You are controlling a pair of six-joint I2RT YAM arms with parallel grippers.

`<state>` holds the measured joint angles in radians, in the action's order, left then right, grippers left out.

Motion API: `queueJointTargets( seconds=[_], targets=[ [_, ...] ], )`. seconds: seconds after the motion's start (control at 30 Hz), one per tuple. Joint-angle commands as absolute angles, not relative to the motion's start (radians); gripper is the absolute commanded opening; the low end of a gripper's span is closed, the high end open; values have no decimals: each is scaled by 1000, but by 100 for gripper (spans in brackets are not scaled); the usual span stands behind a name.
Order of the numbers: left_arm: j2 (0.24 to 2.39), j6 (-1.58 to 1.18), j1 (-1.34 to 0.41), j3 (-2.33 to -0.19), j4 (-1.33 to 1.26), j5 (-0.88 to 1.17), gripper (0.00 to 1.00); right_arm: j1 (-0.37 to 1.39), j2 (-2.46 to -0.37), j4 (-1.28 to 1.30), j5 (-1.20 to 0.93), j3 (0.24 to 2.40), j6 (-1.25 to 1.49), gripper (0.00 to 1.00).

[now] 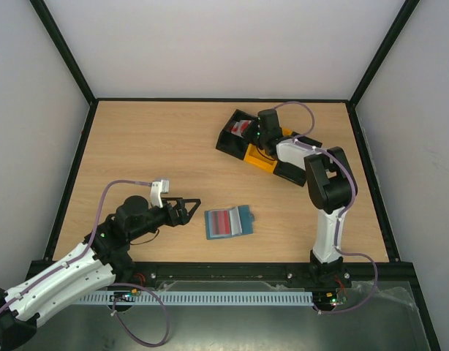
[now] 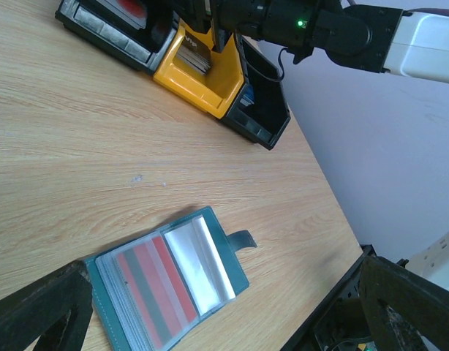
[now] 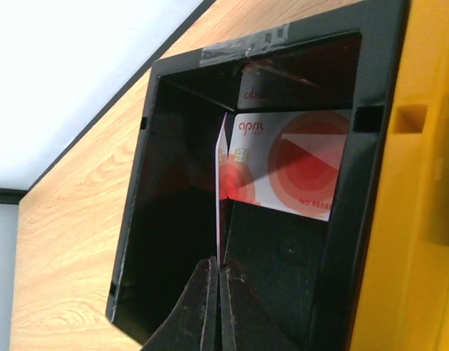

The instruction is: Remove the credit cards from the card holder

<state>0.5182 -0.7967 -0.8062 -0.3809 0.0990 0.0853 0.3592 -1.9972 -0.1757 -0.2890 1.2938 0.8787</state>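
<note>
Right claw (image 3: 219, 296) is seen pinched shut on a thin card (image 3: 219, 183) held edge-on, colour can't be told, down inside the black end bin of the tray (image 3: 363, 219); a white credit card (image 3: 297, 172) with red rings is laid flat in that bin just beyond the tips. Left claw (image 1: 189, 210) is spread wide with nothing gripped; the card holder (image 1: 228, 221) is found lying open on the worktop (image 1: 137, 146) right ahead of it, not touched

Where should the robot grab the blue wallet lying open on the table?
Probably the short tab of the card holder, coming down from above on that side: it lies flat and open, and the tab is the only thin bit sticking out.
</note>
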Motion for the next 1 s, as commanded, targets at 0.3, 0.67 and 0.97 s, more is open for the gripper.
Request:
queueJointTargets(
  seconds=[0.3,0.67,0.97],
  targets=[
    [512,-803,-799,-410,106,82,100,344,-2102,-63,-217,1434,868,2],
    [512,-811,-798,-408,104,78,100,344,-2109,-8,-186,1477,874,14],
    [507,-817,-798,-408,118,80,100,343,-2079,29,-149,1482,864,25]
  ],
)
